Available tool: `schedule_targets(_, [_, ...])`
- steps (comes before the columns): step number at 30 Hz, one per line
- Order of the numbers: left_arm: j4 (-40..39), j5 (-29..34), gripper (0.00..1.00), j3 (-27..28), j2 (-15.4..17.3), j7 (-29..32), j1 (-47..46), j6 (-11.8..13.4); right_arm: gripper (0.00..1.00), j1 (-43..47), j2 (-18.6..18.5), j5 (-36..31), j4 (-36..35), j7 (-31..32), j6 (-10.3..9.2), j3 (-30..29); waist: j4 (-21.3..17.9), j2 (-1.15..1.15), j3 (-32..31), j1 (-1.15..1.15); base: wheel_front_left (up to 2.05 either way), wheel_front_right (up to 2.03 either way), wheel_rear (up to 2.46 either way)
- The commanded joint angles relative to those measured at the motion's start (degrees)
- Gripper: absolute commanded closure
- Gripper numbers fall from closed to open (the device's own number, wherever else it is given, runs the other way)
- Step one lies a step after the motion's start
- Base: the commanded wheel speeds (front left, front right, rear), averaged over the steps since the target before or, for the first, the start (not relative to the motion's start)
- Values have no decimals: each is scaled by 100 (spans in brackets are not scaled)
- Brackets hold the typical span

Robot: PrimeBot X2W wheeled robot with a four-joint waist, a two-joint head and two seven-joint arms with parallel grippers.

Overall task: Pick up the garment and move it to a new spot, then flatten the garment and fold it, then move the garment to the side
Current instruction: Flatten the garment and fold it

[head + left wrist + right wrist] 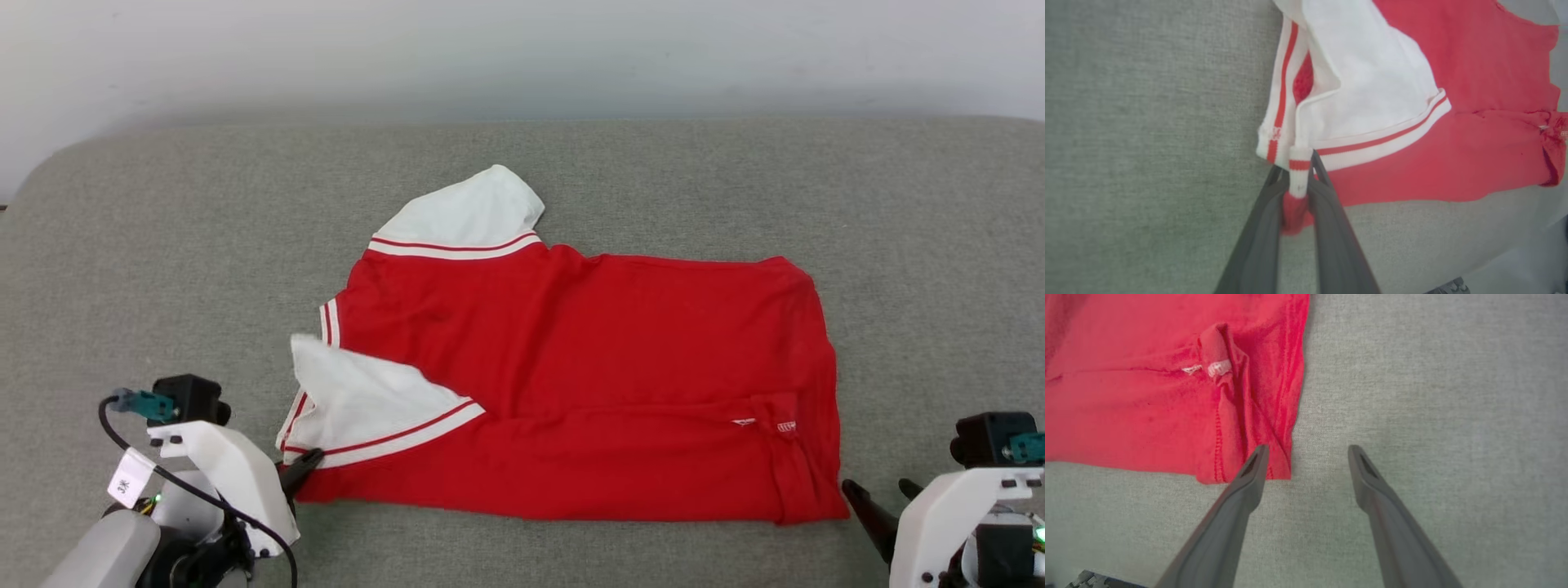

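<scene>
Left claw (1299, 171): I see it clenched on the near-left sleeve corner of the garment (588, 367).
Right claw (1308, 451): released, at the near-right hem corner.
Desk (163, 245): open grey cloth all round.

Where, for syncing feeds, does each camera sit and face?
Head view: on the head, facing forward and down at the garment on the grey surface; left end effector lower left, right end effector lower right.
Left wrist view: on the left wrist, looking along its end effector, shut on the garment's striped trim.
Right wrist view: on the right wrist, looking along its open end effector at the hem corner.
Shared: all three show the garment.
</scene>
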Motion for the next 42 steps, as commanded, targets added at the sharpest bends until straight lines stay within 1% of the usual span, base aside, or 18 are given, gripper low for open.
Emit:
schedule_targets(1, [-258,110,100,1,45,-65,-58,100,0,-158,-102,76,-63,270,-2,81,98,0,62,0,0,0,0])
schedule_targets(2, [-258,110,100,1,45,-65,-58,100,0,-158,-102,76,-63,270,-2,81,98,0,62,0,0,0,0])
schedule_targets(3, [-483,185,100,38,113,-131,-101,147,0,-263,-193,119,-89,522,-2,205,168,0,139,0,0,0,0])
schedule_targets(4, [-609,232,100,24,118,-129,-109,176,0,-327,-219,159,-100,627,-2,272,204,0,179,0,0,0,0])
schedule_targets(10, [-999,346,100,-35,117,-139,-119,298,0,-558,-311,129,42,896,-2,587,316,0,404,0,0,0,0])
schedule_targets(13, [-1106,378,100,-70,66,-169,-123,307,0,-605,-286,113,343,1039,-2,668,365,0,508,0,0,0,0])
schedule_targets(17, [-1138,410,100,-91,32,-225,-110,275,0,-535,-138,170,805,1291,-2,755,399,0,578,0,0,0,0])
schedule_targets(19, [-1134,420,100,-101,25,-251,-107,254,100,-528,-47,246,900,1364,-1,807,413,0,602,0,0,0,0])
schedule_targets(21, [-1126,417,100,-96,9,-292,-98,229,100,-573,-34,250,934,1409,-2,840,411,0,600,0,0,0,0])
schedule_targets(26, [-1073,499,100,-57,34,-473,-54,231,100,-737,-112,228,745,1244,-2,817,399,0,489,0,0,0,0])
schedule_targets(32, [-1031,577,100,25,-5,-820,159,342,100,-793,-275,253,634,1024,-2,782,375,0,122,0,0,0,0])
schedule_targets(38, [-1091,507,100,19,-35,-922,640,568,100,-462,-344,320,651,1028,-2,774,415,0,-436,0,0,0,0])
schedule_targets(42, [-1227,438,100,42,80,-850,1060,767,100,-144,-416,397,605,1052,-3,759,466,0,-777,0,0,0,0])
